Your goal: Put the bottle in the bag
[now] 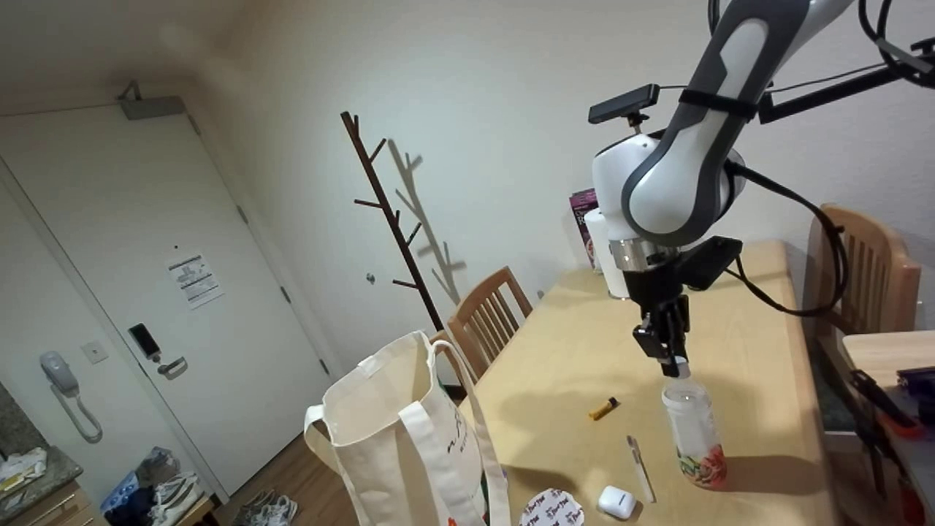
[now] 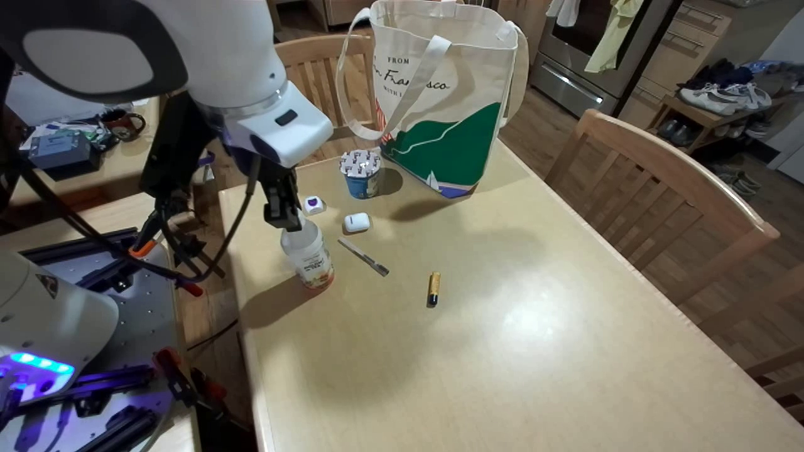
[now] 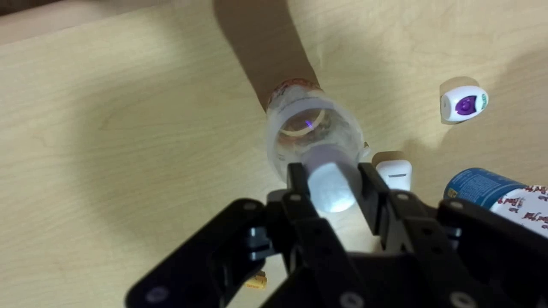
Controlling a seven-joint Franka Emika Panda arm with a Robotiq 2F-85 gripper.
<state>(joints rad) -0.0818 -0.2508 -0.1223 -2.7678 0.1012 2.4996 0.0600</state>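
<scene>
The bottle [image 1: 690, 427] is clear plastic with a pale cap and a reddish patterned band near its base. It stands on the table in both exterior views [image 2: 309, 256], its shadow starting at its base. My gripper [image 1: 672, 365] points down over the bottle's top. In the wrist view the gripper [image 3: 333, 177] has a fingertip on each side of the pale cap, and the cap fills the gap. The off-white cloth bag [image 1: 383, 467] stands open at the table's edge, handles looped outside, in both exterior views [image 2: 440, 81]. The bag is out of the wrist view.
A blue tub with a patterned lid [image 2: 362, 179] stands between bottle and bag. Near the bottle lie a white earbud case [image 2: 357, 222], a pen [image 2: 364, 256], a small purple-and-white device [image 2: 313, 204] and a yellow tube [image 2: 434, 289]. Chairs [image 2: 666, 207] line the table.
</scene>
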